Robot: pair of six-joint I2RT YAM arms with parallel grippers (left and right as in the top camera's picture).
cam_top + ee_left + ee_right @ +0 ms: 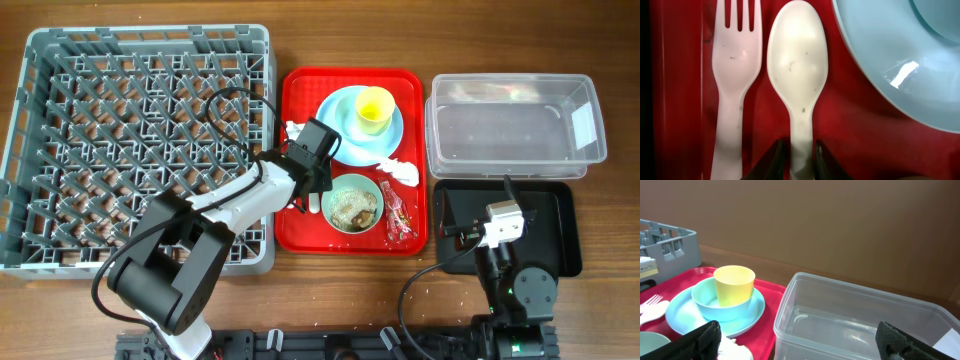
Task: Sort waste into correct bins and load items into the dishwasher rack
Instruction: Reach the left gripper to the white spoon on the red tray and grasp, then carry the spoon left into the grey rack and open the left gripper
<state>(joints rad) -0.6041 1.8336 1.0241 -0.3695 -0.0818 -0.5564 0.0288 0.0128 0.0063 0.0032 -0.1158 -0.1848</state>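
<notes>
**White plastic spoon pinched by its handle, fork lying close alongside**

White cutlery lies on the left side of the red tray, near the right wall of the dishwasher rack. The left fingers are closed on the thin handle of the spoon, one on each side. It has not left the tray yet. The fork lies just beside it and parallel. The rim of the pale blue plate is near on the other side.

The grip sits low on a narrow, slick handle, so the wide bowl end may swing or twist free in transit. A skewed lift could also catch the fork and drag it. At the rack, a flat spoon may slip down between the pegs.

The right fingers are spread wide above the black tray, near the clear tub, holding nothing.
</notes>
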